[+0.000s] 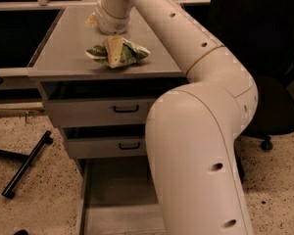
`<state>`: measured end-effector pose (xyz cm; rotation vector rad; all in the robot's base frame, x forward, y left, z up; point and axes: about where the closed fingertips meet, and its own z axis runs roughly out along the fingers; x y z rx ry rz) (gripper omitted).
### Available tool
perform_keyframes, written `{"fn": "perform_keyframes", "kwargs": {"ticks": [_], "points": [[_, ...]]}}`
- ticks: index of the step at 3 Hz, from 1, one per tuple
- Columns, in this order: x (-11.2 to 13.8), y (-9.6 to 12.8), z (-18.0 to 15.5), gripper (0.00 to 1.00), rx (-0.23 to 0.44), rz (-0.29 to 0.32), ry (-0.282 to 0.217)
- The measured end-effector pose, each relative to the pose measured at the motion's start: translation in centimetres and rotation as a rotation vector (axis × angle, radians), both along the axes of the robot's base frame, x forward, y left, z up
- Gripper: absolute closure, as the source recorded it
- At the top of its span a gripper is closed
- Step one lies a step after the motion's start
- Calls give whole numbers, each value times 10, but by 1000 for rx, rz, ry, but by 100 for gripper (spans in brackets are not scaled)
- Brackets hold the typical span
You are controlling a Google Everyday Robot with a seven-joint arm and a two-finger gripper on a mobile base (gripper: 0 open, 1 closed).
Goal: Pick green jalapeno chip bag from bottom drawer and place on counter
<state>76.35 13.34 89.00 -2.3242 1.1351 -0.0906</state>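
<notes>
Gripper [104, 24] over tabletop [59, 53]; jaws fully open. Green jalapeno chip bag [118, 53] lies just below, print unreadable.

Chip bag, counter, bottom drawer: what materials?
Green jalapeno chip bag: likely foil or plastic film, crumpled with creases. Counter: probably painted metal, smooth matte grey. Bottom drawer: looks like the same grey sheet metal. Gripper is over the counter, just above the bag.
</notes>
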Motion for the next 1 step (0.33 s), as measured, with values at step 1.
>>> {"fn": "perform_keyframes", "kwargs": {"ticks": [1], "points": [[0, 0, 0, 0, 0, 0, 0]]}}
